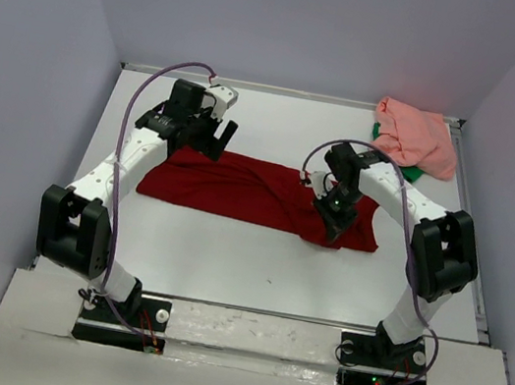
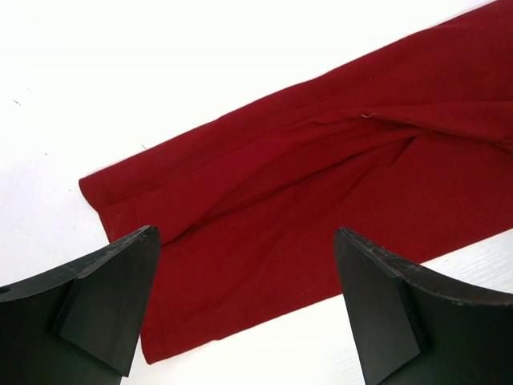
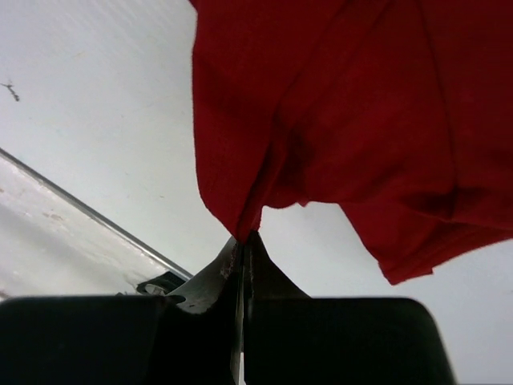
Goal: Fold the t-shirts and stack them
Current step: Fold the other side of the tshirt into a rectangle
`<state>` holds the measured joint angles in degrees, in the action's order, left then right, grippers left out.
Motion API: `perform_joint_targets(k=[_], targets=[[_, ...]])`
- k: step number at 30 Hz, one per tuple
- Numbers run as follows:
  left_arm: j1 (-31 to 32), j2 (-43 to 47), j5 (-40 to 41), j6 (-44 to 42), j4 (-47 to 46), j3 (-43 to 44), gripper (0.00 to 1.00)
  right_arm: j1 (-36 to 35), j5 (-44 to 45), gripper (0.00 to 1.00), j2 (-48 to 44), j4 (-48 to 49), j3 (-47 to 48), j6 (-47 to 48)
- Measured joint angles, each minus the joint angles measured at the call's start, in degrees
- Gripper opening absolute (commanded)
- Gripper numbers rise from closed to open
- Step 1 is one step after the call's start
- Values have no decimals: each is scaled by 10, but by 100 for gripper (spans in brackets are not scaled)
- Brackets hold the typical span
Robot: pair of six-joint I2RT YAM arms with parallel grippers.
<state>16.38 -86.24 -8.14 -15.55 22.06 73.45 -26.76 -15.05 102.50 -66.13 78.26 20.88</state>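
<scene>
Looking at the dark red t-shirt [image 1: 238,187], we find it stretched across the tabletop [image 1: 254,267], its front edge, near the right end, pinched in the closed jaws of our right gripper [image 3: 243,245]. Our left gripper [image 1: 219,141] hovers over its left end, jaws wide apart, empty.

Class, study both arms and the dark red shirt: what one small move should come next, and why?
Probably keep the left tool still and move the pinched cloth over the dark red shirt with the right tool. The right tool is shut on cloth near the right end, while the left hovers open over the shirt; the right can likely make this fold alone.
</scene>
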Motion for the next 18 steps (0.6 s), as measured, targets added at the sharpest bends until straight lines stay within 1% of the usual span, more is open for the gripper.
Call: perform_joint_targets(k=[12, 18], targets=[[-1, 4, 0, 0, -1, -7, 99, 0, 119, 0, -4, -10, 23, -13], [-1, 7, 0, 0, -1, -7, 99, 0, 158, 0, -3, -10, 53, -16]])
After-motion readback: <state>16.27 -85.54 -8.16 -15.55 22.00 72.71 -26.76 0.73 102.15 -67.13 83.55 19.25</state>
